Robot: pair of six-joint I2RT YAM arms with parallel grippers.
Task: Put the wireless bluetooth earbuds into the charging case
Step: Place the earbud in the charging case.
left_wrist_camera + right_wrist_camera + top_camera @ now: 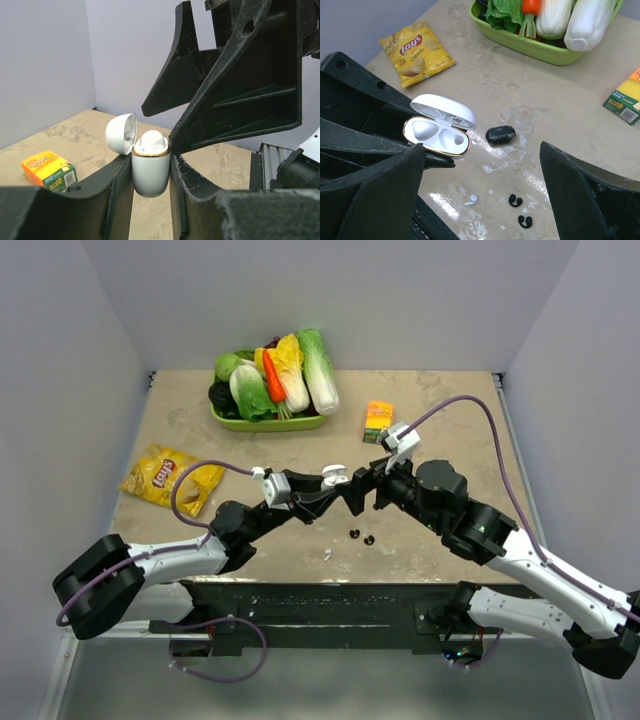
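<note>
White with a gold rim, the charging case [437, 134] sits clamped by its sides in the closed left gripper [149, 175]. Its lid [445, 111] is hinged back, its open mouth faces up, and its long axis is aimed at the right gripper [481, 150], whose jaws gape wide around nothing. Beneath them, one white earbud [471, 200] and two black earbuds [515, 201] lie on bare table [450, 430], the white one nearest the near edge, with open room around.

**Groceries at the far side**

A green tray [268, 424] sits at the far edge of the beige, stone-patterned table [450, 390], piled with vegetables: pale cabbages [318, 370], leafy greens [250, 395] and an orange carrot [273, 377]. Left of it, well apart, lies a yellow Lay's chip bag [165, 477]. Near the tray's right end rests a small orange-and-green box [378, 421].
</note>
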